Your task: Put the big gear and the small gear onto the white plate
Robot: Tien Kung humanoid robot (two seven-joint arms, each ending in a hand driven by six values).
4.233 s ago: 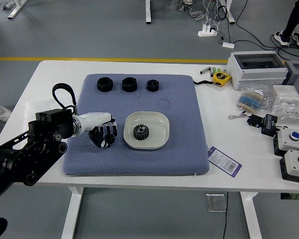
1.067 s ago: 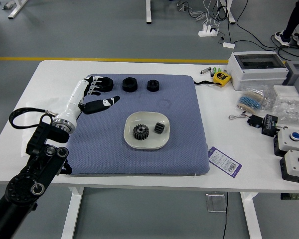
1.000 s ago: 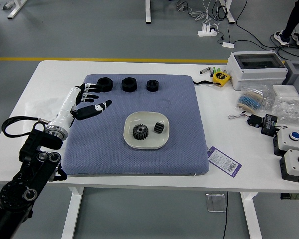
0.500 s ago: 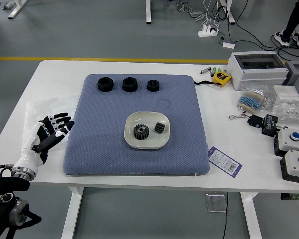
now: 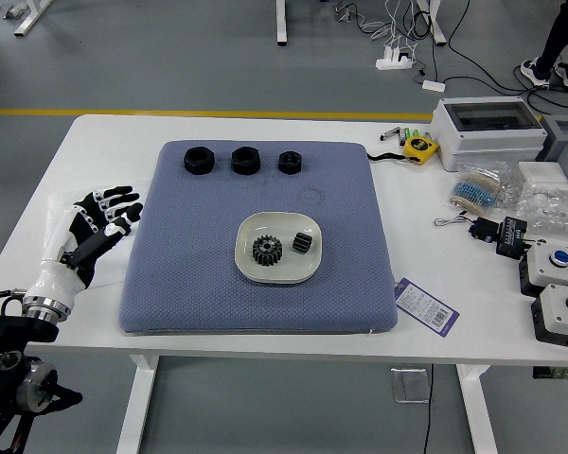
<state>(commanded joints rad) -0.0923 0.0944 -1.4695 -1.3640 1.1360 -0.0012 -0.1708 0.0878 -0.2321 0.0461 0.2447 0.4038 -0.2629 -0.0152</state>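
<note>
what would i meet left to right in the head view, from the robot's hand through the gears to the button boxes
left hand → big gear → small gear → purple-edged tag → button boxes

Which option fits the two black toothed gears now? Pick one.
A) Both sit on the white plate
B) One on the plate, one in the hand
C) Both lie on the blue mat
A: the big black gear and the small black gear both rest inside the rim of the white rounded-square plate.
</note>
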